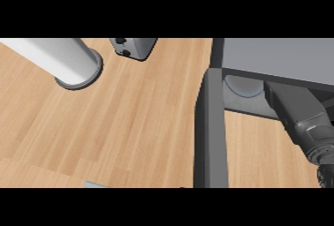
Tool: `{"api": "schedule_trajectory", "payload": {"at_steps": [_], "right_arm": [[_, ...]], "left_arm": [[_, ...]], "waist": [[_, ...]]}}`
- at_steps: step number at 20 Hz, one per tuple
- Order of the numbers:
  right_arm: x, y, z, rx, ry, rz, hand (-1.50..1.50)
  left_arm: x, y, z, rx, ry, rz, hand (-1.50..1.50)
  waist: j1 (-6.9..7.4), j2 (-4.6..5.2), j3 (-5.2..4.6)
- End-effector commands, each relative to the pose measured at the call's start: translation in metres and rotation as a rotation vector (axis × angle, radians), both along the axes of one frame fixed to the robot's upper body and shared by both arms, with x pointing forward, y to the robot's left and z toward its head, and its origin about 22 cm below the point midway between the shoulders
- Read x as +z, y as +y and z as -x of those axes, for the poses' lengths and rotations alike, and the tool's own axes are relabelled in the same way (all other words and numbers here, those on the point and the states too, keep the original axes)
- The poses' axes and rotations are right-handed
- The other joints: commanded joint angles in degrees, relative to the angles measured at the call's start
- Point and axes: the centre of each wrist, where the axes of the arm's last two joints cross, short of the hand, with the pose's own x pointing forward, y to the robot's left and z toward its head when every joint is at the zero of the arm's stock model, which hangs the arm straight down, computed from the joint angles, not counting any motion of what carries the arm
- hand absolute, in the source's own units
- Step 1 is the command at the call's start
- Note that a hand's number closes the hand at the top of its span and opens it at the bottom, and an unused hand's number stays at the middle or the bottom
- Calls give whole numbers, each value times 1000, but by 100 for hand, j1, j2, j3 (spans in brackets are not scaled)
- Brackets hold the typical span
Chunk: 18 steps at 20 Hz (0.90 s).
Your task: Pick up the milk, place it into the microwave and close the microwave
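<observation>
At the right of the head view, the right forearm [297, 110] goes into the open microwave [274, 55], just beside its door [210, 132]. The hand is hidden inside, so I cannot tell if the fingers are open or closed, or where the milk is.

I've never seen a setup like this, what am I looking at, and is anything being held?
This is one picture from the robot's head, looking steeply down at a wooden counter. At right stands a grey microwave with its door swung open, the round plate inside showing. The dark grey shape from the lower right is the robot's right arm, reaching into the opening. Whether it holds anything is too dark to tell; no milk shows plainly. At upper left stands a pale cylinder, a small grey object beside it. The left hand is out of view.
</observation>
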Motion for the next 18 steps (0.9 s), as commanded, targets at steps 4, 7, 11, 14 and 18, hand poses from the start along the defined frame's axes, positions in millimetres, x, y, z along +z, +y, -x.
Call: {"api": "schedule_trajectory", "payload": {"at_steps": [4, 7, 11, 14, 18], "right_arm": [[35, 58, -19, 43, -54, 35, -150], [39, 66, -21, 66, -69, 22, -150], [43, 73, -22, 14, -101, -34, -150], [40, 64, -21, -35, -116, -29, -150], [43, 61, -22, -21, -128, -28, -150]], "left_arm": [[-3, -6, -5, -29, 26, 3, -150], [-1, -5, -8, -27, 20, -11, -150], [-12, -6, -8, -32, 62, 21, -150], [-12, -8, -10, -50, 64, 7, -150], [-23, -13, -9, -42, 103, 20, -150]], "waist": [[100, -89, -198], [53, -116, -197], [-106, -178, -203], [-205, -185, -200], [-346, -217, -204]]}}
